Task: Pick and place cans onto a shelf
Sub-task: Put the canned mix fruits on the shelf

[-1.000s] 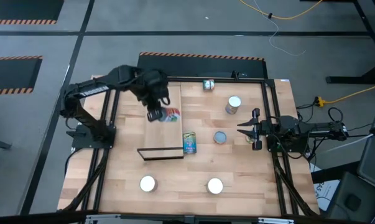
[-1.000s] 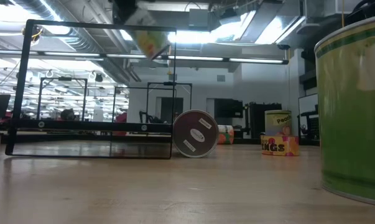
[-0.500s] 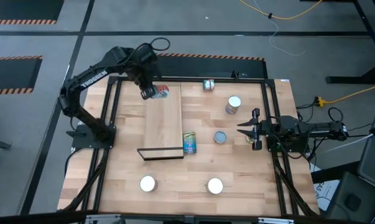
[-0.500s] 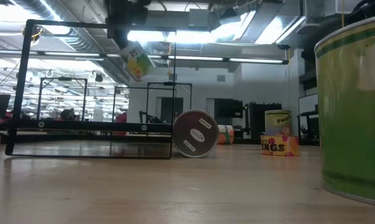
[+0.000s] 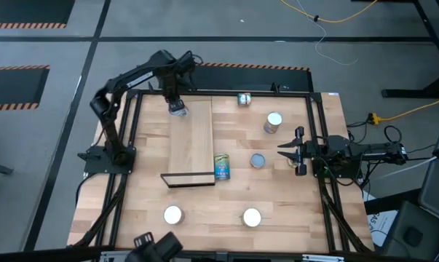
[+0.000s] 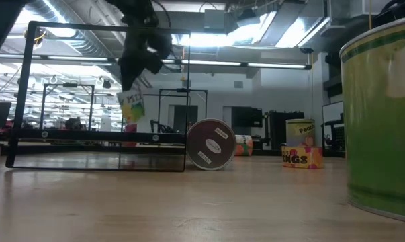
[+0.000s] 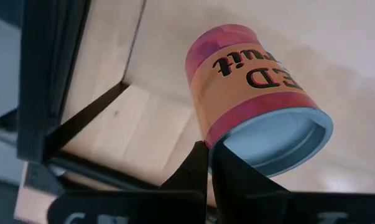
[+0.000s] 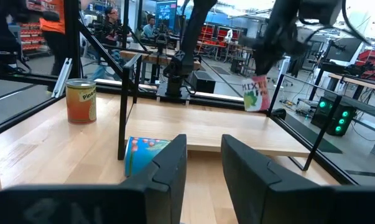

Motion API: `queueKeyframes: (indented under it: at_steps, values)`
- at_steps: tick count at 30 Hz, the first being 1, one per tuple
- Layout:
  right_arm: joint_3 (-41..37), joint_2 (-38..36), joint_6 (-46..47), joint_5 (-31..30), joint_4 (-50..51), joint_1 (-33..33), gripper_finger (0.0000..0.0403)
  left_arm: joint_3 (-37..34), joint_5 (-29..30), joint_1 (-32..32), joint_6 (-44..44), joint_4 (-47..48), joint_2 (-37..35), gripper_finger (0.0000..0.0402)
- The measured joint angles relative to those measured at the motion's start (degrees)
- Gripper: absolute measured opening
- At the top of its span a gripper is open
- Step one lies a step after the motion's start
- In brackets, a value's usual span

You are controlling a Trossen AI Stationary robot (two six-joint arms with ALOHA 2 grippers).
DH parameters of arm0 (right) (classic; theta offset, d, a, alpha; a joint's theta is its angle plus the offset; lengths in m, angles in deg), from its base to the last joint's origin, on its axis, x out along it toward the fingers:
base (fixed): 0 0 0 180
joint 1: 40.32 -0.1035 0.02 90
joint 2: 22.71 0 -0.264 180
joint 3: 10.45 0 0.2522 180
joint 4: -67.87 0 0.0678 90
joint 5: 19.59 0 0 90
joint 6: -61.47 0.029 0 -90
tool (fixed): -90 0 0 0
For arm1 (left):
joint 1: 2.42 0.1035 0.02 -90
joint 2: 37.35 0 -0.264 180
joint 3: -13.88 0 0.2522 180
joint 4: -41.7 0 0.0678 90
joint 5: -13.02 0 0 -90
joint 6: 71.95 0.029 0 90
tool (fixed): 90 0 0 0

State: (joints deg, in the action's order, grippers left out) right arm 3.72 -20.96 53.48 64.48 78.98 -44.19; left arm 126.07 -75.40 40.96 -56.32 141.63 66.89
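Observation:
My left gripper (image 5: 177,106) is over the far left corner of the shelf (image 5: 192,145), a light-wood plank, and is shut on a can (image 7: 249,93) with a pink-and-orange label. The low view shows that can (image 6: 131,106) hanging below the gripper. Other cans are on the tabletop: a blue-and-yellow one (image 5: 221,167) lies beside the shelf, a grey-topped one (image 5: 257,160) and a white-topped one (image 5: 273,122) stand to its right, and two white-topped ones (image 5: 173,215) (image 5: 251,217) stand near the front. My right gripper (image 5: 288,151) waits open at the table's right side. My left gripper pinches the can's silver rim (image 7: 237,148) at one end between its two shut fingers (image 7: 199,165). The fingers come from above, pointing down. The can hangs tilted below them, its other end lowest, clear of the shelf.
A black frame (image 5: 311,138) runs around the tabletop. One more can (image 5: 244,99) lies on its side at the far edge. A dark end frame (image 6: 29,94) stands at the shelf's near short end. The room behind holds racks and people.
My left gripper has swung from over the middle of the shelf toward the table's far edge and come down, still shut on the can. The can has gone with it and now hangs lower, over the shelf's far left corner.

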Motion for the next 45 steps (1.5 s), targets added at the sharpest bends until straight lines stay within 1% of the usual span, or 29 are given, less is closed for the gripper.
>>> queueKeyframes:
  at_steps: [7,12,28,45]
  values:
    - [0.00,0.01,0.00,-0.02,0.00,-0.01,0.0105,0.00,3.93,1.47,1.51,0.50,3.26,0.0001]
    - [0.00,0.01,0.00,-0.01,0.01,0.00,0.0105,0.00,4.29,1.81,1.46,0.42,4.31,0.0002]
    - [0.00,0.01,0.00,0.00,0.00,0.01,0.0105,0.00,4.33,1.44,1.40,-1.96,4.18,0.0006]
    - [0.00,0.01,0.00,-0.02,0.01,0.01,0.0105,0.00,4.33,1.44,1.03,-1.96,4.18,0.0007]
